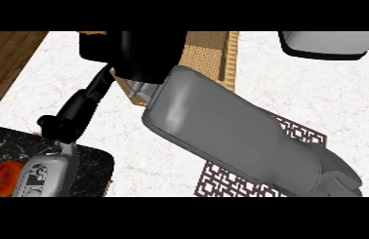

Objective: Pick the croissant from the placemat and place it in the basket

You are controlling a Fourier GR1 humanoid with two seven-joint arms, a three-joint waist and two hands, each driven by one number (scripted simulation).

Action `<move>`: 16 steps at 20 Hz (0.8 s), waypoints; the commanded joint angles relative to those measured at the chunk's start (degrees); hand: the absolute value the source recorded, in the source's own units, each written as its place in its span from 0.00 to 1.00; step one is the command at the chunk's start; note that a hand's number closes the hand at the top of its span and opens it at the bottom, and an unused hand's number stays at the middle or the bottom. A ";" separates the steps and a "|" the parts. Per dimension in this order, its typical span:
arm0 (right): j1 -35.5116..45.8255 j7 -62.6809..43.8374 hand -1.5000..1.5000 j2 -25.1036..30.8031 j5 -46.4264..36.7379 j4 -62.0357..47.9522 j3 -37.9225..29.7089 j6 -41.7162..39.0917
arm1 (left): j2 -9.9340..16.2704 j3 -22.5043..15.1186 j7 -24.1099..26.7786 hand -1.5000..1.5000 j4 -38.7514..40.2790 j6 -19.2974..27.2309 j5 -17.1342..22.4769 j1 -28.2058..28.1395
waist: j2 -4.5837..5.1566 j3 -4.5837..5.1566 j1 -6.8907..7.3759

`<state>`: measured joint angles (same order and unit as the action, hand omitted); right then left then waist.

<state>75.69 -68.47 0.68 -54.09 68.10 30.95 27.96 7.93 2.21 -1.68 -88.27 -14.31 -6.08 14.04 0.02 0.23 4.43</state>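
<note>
Counter top [288,87]: white, faintly grey-veined stone, evenly lit, no strong shadows. Far left, a strip of dark brown wood grain [18,52] runs diagonally along the counter's edge; whether floor or cabinet cannot be told. Lower left corner: a black, white-marbled slab [93,172] with a rounded corner lies on the counter. Upper right: a grey, dark-rimmed rounded object [324,44], cut by the frame.

Glossy black plastic on the right hand [148,55], smooth grey matt shell on its forearm [231,135]. Woven, tan, rough-looking wicker on the basket [209,55] just beyond the fingers. Brown openwork lattice, cloth-like, on the placemat [302,133] well behind them. White, faintly veined stone on the counter [144,145]; dark marbled finish on the slab [93,169]; wood grain on the strip [18,52] beside it.
</note>
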 commanded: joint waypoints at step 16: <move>-2.93 0.11 1.00 -0.66 4.28 -19.32 -2.77 16.99 | -0.69 -0.52 -0.99 0.50 -6.68 0.19 0.54 -5.31 | 0.00 -0.20 -2.38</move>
<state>75.26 -62.03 0.41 -49.16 50.16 26.87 38.47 8.37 3.17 -2.25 -91.13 -14.34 -5.34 11.75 0.21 0.08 2.37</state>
